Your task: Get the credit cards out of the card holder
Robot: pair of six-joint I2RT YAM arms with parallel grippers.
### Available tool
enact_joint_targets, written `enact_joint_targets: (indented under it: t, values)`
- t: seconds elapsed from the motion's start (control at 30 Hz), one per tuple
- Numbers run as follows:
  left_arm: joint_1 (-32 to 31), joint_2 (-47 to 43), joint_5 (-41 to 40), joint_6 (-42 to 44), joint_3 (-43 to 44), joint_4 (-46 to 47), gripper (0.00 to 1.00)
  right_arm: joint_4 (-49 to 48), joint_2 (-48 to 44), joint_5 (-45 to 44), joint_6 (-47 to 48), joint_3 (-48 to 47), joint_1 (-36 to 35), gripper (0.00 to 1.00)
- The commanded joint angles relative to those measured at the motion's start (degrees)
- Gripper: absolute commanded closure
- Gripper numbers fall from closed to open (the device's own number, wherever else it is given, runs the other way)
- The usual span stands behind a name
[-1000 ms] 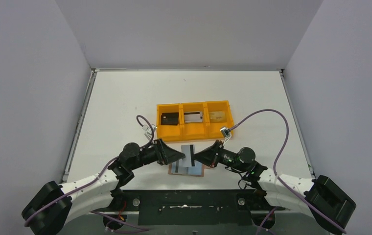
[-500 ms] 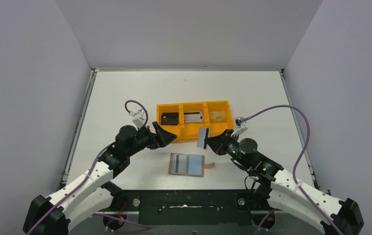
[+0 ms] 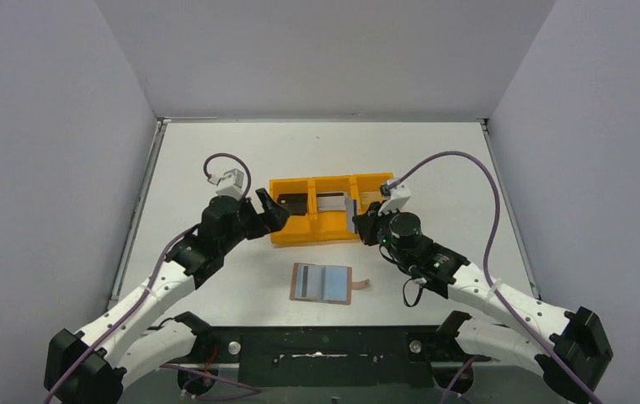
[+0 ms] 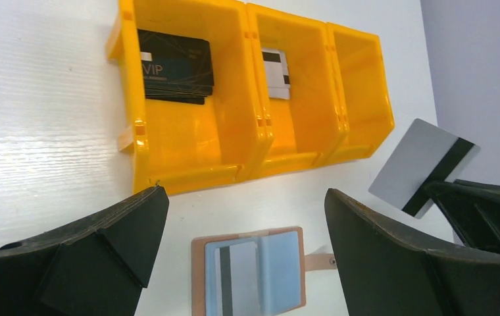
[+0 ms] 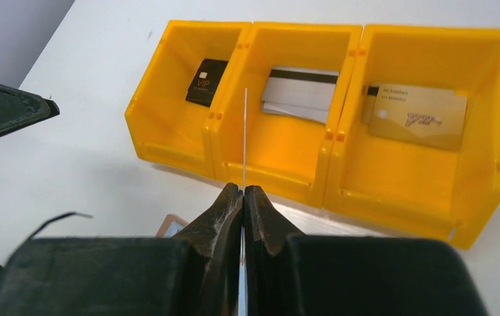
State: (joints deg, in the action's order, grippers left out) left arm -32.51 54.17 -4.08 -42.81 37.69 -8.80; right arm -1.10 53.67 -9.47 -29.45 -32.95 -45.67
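Over the near side of the orange tray (image 3: 317, 234), the right gripper (image 5: 243, 192) was clenched on a silvery grey card (image 4: 418, 164), pinching it by one end so that it stood on edge; which compartment it hung above could not be told. The left gripper (image 3: 270, 209) hovered by the tray's left end with its jaws spread wide and nothing between them. Black cards (image 4: 175, 66) lay in the left compartment, silvery ones (image 4: 275, 64) in the middle and a gold-tan one (image 5: 418, 115) in the right. The card holder (image 3: 323, 284) lay open and flat on the table (image 3: 216, 168), nearer the arm bases and well apart from the tray; a grey card (image 4: 237, 276) sat tucked in its left pocket, not yet drawn out. Such a card was judged light, thin, stiff and slick, likely to pivot or slide in a narrow pinch; the tucked one would best be taken by its exposed edge and pulled straight along the pocket, the light holder probably needing to be pinned by the other arm.
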Motion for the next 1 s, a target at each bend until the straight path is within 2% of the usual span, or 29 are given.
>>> enact_joint_targets:
  t: [0.0, 0.13, 0.27, 0.5, 0.6, 0.8, 0.97]
  values:
    - [0.50, -0.76, -4.95, 0.12, 0.50, -0.37, 0.09, -6.32, 2.00, -0.16, 11.41, -4.27, 0.45, 1.00]
    - [0.59, -1.92, -4.70, 5.53, -1.54, 2.43, 0.09, -6.26, 2.92, 1.38, 17.28, -4.48, 0.41, 1.00]
    - [0.91, -2.39, -4.88, 8.03, 2.74, -5.19, 0.09, -1.41, 6.11, 5.03, 23.42, -9.41, 0.19, 1.00]
    - [1.18, -6.19, -7.56, 12.89, 0.19, -5.38, 0.08, 3.63, 16.82, 3.16, 37.35, -17.65, 0.29, 1.00]
    - [1.38, -6.39, -8.34, 14.97, 0.19, -6.61, 0.08, 5.37, 21.01, 5.68, 46.00, -20.29, 0.66, 1.00]
    - [1.57, -6.54, -7.79, 18.87, 0.71, -7.42, 0.08, 13.02, 30.47, 10.15, 52.56, -29.63, 3.80, 1.00]
    - [1.71, -7.77, -10.39, 22.30, 0.20, -7.92, 0.08, 12.82, 34.84, 13.89, 60.23, -31.15, 5.55, 1.00]
